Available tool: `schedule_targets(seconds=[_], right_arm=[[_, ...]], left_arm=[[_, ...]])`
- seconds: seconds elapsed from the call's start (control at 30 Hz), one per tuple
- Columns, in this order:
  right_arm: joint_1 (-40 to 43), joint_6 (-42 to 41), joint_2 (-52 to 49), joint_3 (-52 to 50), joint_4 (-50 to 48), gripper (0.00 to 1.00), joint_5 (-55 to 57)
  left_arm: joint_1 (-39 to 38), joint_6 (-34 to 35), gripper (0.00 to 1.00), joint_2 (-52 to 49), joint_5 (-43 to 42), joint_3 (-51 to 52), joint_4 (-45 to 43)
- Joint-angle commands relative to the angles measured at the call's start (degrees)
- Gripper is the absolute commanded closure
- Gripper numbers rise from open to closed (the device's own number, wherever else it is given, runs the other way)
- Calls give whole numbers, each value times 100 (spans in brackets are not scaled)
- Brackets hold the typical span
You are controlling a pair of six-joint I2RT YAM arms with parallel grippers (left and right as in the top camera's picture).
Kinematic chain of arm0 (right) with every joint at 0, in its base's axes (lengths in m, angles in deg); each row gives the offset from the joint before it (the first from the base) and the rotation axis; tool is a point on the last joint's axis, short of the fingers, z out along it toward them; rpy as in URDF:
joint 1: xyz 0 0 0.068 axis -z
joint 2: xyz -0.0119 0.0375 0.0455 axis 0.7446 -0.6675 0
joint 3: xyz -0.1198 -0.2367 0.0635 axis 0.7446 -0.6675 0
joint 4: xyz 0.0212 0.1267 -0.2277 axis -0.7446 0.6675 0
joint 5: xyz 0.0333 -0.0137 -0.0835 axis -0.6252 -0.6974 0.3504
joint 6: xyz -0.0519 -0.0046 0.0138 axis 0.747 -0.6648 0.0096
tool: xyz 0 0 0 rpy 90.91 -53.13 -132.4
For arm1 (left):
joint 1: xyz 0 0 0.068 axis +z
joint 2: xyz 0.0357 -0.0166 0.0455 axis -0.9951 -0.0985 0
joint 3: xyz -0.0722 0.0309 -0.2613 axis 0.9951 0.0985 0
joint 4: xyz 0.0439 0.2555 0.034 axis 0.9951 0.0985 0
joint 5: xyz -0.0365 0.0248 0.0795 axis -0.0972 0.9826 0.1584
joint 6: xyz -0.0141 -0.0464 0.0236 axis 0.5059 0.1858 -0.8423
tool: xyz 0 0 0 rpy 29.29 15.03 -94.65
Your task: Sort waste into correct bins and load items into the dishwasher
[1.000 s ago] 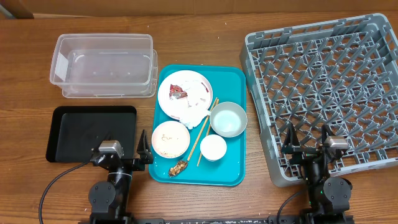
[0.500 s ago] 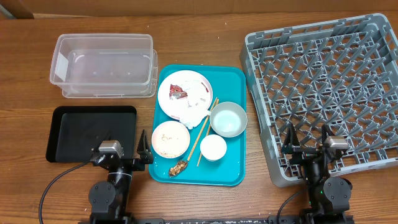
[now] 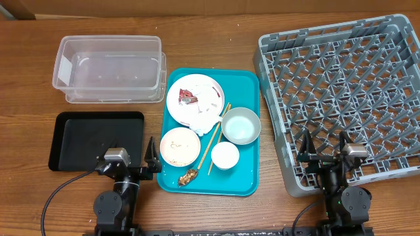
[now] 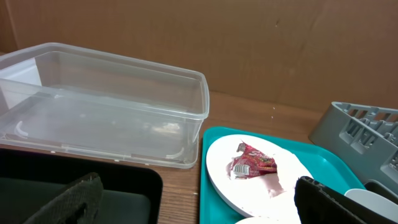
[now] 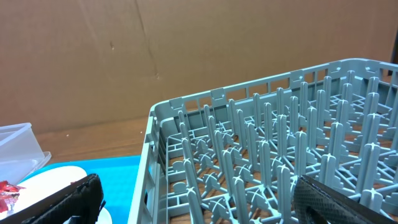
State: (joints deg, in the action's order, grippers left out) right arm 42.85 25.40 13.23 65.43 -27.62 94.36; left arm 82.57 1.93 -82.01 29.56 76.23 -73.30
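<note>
Waste: none sorted. The crumpled napkin (image 3: 203, 120), red-and-white wrapper (image 3: 188, 98), rice grains (image 3: 176, 148) and brown food scrap (image 3: 189, 176) all lie on the teal tray (image 3: 246, 85) at mid-bench.
Clear tub (image 3: 108, 72): far left of the bench (image 3: 216, 39), nothing in it.
Black tray (image 3: 85, 134): in front of the tub, nothing in it.
Left jaws: spread wide, holding nothing, parked at the near edge between the black tray and the teal tray's near left corner.
Waste relative to left jaws: the rice bowl is nearest, just to their right. The food scrap is just in front of it. The wrapper and napkin sit farther back on the plate (image 3: 178, 107), and the wrist view shows the wrapper straight ahead.
Dishes: the plate, rice bowl, pale bowl (image 3: 241, 125), cup (image 3: 225, 155) and chopsticks (image 3: 216, 141) are all on the teal tray, none loaded.
Dish rack (image 3: 341, 92): right of the teal tray, no item on its pegs.
Right jaws: spread wide, holding nothing, over the rack's near edge. The cup and pale bowl are the closest items, off to their left and apart from them.
Progress: judged at the start. Every piece of waste and every dish is yet to be moved.
Outstanding: waste into the two bins, rice cleared from the bowl, then the dishes and chopsticks into the rack.
</note>
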Motion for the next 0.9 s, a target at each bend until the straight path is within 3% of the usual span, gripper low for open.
schedule_targets(seconds=[0.0, 0.6, 0.87], right_arm=[[15, 35, 46, -61, -37, 0, 35], [15, 35, 46, -61, -35, 0, 31], [15, -398, 46, -57, -105, 0, -118]], left_arm=[[-7, 76, 0, 0, 44, 22, 7], [-7, 155, 0, 0, -122, 22, -48], [-7, 223, 0, -11, -380, -153, 17]])
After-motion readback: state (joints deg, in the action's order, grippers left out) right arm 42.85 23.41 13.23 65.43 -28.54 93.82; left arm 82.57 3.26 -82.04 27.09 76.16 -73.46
